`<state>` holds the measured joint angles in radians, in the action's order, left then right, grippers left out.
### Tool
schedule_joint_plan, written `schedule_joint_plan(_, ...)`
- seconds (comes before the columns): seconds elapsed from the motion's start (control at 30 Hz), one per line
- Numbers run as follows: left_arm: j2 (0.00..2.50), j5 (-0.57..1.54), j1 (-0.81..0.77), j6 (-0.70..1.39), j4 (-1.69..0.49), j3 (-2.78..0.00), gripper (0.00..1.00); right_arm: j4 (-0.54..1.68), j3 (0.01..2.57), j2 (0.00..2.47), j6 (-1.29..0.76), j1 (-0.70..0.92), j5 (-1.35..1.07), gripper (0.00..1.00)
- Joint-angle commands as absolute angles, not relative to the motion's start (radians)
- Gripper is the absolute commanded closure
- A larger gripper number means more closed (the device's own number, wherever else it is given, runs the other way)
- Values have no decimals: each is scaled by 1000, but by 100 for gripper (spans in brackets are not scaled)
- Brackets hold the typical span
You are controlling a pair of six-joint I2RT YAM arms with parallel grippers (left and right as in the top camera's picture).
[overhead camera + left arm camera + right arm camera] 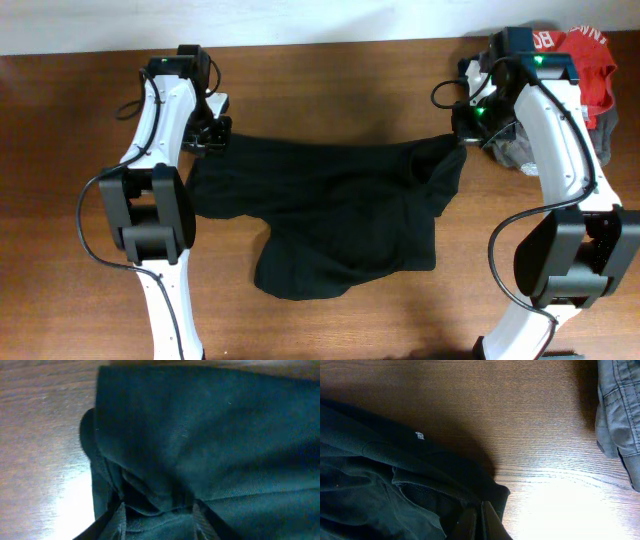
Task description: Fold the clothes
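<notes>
The black garment point(330, 215) lies spread across the middle of the table, crumpled toward the front. My left gripper point(211, 135) is at its far left corner. In the left wrist view its fingers point(159, 516) stand apart, open, with the black fabric point(210, 435) lying between them. My right gripper point(462, 133) is at the far right corner. In the right wrist view its fingers point(481, 522) are pressed together, shut on the edge of the black garment point(380, 485). A small white logo point(418, 435) shows on the fabric.
A red garment with white lettering point(588, 62) and a grey garment point(514, 150) lie piled at the far right, behind the right arm. The grey one also shows in the right wrist view point(620, 415). Bare wood table point(330, 90) lies beyond the black garment.
</notes>
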<state>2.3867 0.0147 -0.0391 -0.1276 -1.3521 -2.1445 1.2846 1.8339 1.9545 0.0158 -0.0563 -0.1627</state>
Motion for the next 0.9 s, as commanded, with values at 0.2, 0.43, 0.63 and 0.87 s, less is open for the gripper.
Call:
schedule_joint_plan(0.2, 2406, -10, -37, -219, -1342, -2147, 53, 1291, 1835, 1951, 22, -59, -146, 96)
schedule_joint_plan(0.43, 2407, -129, -10, -218, -1317, -2148, 47, 1290, 1835, 1951, 27, -59, -147, 96)
schedule_joint_plan(0.63, 2408, -34, 1, -219, -1309, -2147, 48, 1290, 1835, 1951, 26, -59, -147, 96)
schedule_joint_plan(0.87, 2420, 48, -11, -245, -1361, -2147, 49, 1292, 1835, 1951, 27, -59, -146, 96)
